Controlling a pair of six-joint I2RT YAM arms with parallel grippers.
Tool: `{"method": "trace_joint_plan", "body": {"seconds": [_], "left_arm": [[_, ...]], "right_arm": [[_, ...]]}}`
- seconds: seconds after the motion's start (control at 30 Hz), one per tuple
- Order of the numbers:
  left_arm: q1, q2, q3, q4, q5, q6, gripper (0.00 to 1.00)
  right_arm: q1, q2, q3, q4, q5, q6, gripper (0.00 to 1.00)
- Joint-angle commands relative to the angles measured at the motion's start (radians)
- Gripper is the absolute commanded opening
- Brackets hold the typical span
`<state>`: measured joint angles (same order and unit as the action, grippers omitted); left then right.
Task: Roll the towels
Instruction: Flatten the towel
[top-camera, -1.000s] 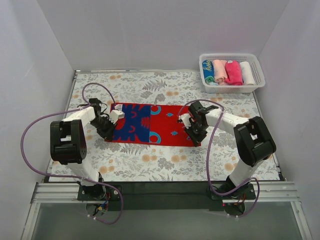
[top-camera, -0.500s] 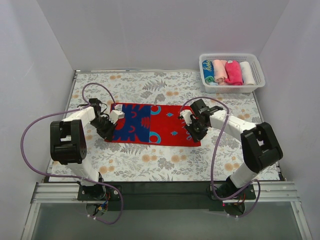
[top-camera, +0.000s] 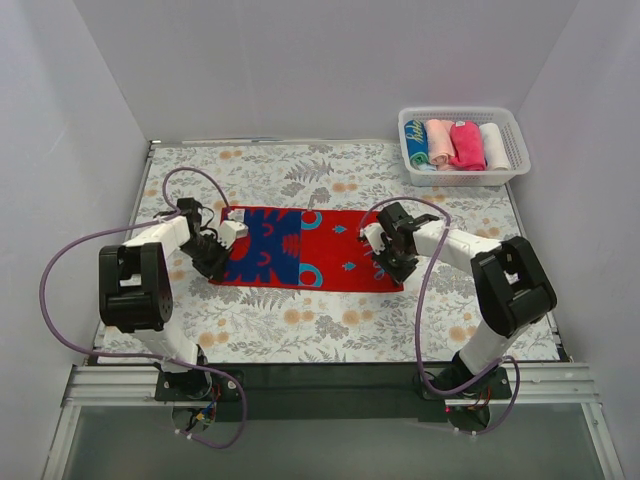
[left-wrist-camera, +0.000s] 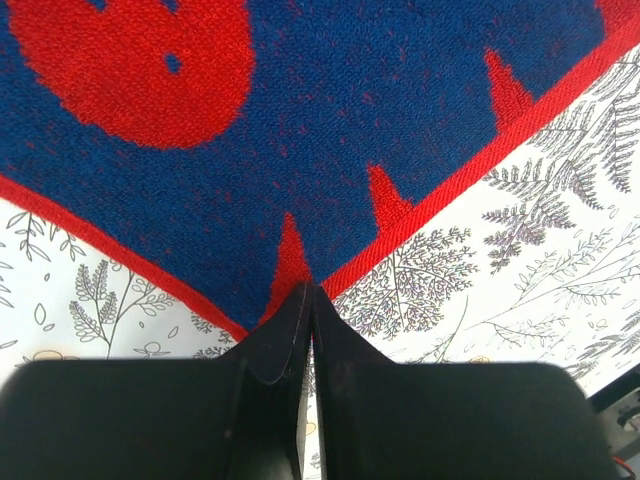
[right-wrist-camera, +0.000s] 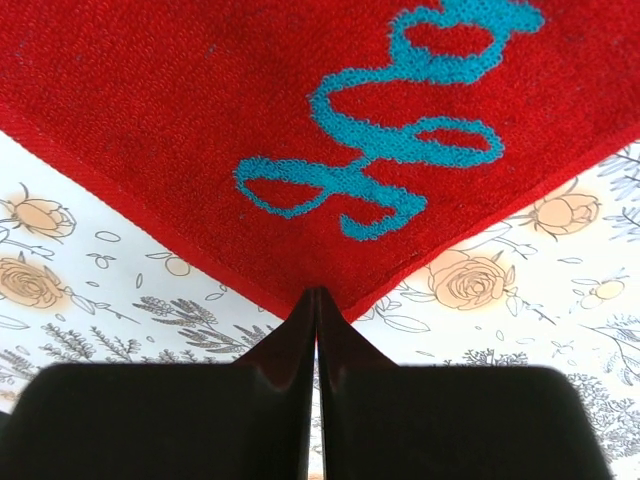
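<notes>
A red towel (top-camera: 330, 250) with a blue patch and teal marks lies flat in the middle of the floral cloth. My left gripper (top-camera: 212, 265) is at its near left corner. In the left wrist view the black fingertips (left-wrist-camera: 295, 310) are pressed together on the tip of that corner of the towel (left-wrist-camera: 400, 100). My right gripper (top-camera: 392, 266) is at the near right corner. In the right wrist view it (right-wrist-camera: 316, 293) is shut on the red corner tip of the towel (right-wrist-camera: 200, 100). A rolled hot-pink towel (top-camera: 466, 143) sits in the basket.
A white slotted basket (top-camera: 462, 179) at the back right holds several rolled towels. The grey-and-orange floral table cloth (top-camera: 300, 325) covers the table. White walls stand close on the left, right and back. Purple cables loop beside both arms.
Both grippers have closed the last bit onto the towel's near corners. The right arm shifted slightly, its elbow swinging out and back. The towel lies as before.
</notes>
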<state>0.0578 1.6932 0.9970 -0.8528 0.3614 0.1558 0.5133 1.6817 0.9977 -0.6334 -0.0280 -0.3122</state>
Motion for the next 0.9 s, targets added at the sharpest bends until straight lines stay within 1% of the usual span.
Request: {"method": "trace_joint_plan", "body": {"seconds": [0.0, 0.07, 0.2, 0.3, 0.5, 0.6, 0.73, 0.8, 0.83, 0.87], "left_arm": [[0.030, -0.018, -0.066, 0.006, -0.117, 0.019, 0.00], [0.052, -0.023, -0.083, 0.001, -0.127, 0.039, 0.00], [0.056, -0.058, -0.132, -0.014, -0.148, 0.070, 0.00], [0.056, -0.076, -0.164, -0.040, -0.145, 0.099, 0.00], [0.054, -0.101, -0.173, -0.091, -0.069, 0.142, 0.00], [0.053, -0.098, -0.161, -0.121, -0.033, 0.156, 0.00], [0.054, -0.102, -0.150, -0.158, -0.004, 0.171, 0.00], [0.054, -0.109, -0.137, -0.179, 0.010, 0.179, 0.00], [0.054, -0.110, -0.127, -0.190, 0.022, 0.183, 0.02], [0.056, -0.116, -0.115, -0.199, 0.034, 0.185, 0.04]], "right_arm": [[-0.013, 0.038, -0.106, 0.015, 0.146, -0.034, 0.04], [-0.016, 0.007, -0.152, 0.026, 0.157, -0.059, 0.04], [-0.016, -0.017, -0.179, 0.032, 0.169, -0.094, 0.04], [-0.009, -0.024, -0.182, 0.023, 0.129, -0.119, 0.04], [0.066, -0.057, -0.188, -0.011, 0.034, -0.191, 0.04], [0.100, -0.053, -0.173, -0.069, -0.030, -0.214, 0.05], [0.111, -0.047, -0.150, -0.100, -0.036, -0.223, 0.05], [0.110, -0.046, -0.137, -0.121, -0.029, -0.220, 0.08], [0.110, -0.050, -0.130, -0.127, -0.030, -0.219, 0.11], [0.108, -0.056, -0.110, -0.137, -0.030, -0.209, 0.17]]}}
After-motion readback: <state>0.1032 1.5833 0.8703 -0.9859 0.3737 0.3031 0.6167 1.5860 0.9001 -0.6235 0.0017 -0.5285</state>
